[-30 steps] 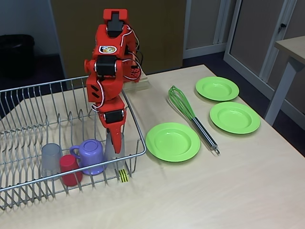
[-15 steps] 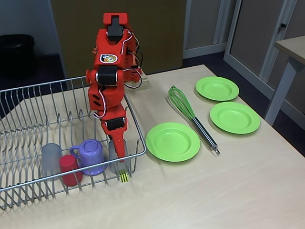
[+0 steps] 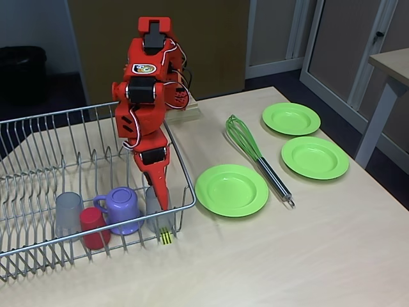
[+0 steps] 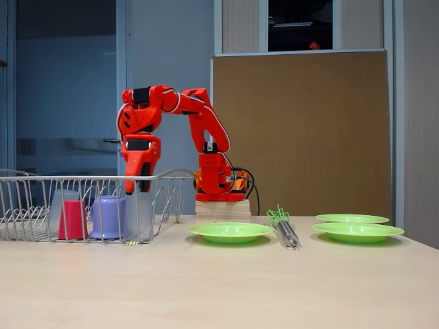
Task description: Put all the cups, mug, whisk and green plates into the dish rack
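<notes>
Gripper (image 3: 158, 192) pointing straight down into dish rack (image 3: 182, 167), red fingers around top of right-hand grey cup (image 3: 152, 208); jaws apart, but cannot tell whether clamped on it or loose. Same cup upside down at rack's near right corner, just behind yellow-and-black tag (image 3: 165, 236). Beside it lilac mug (image 3: 121, 208), then red cup (image 3: 93, 227) and second grey cup (image 3: 67, 213), all inside rack. On table to the right: nearest green plate (image 3: 231, 189), whisk (image 3: 257, 157) lying beside it with handle toward camera, two more green plates (image 3: 315, 157) (image 3: 291, 118) farther back. Arm folded high, elbow bent, forearm roughly level; side-on in a fixed view, wrist (image 4: 138, 161) dropping from shoulder above rack.
</notes>
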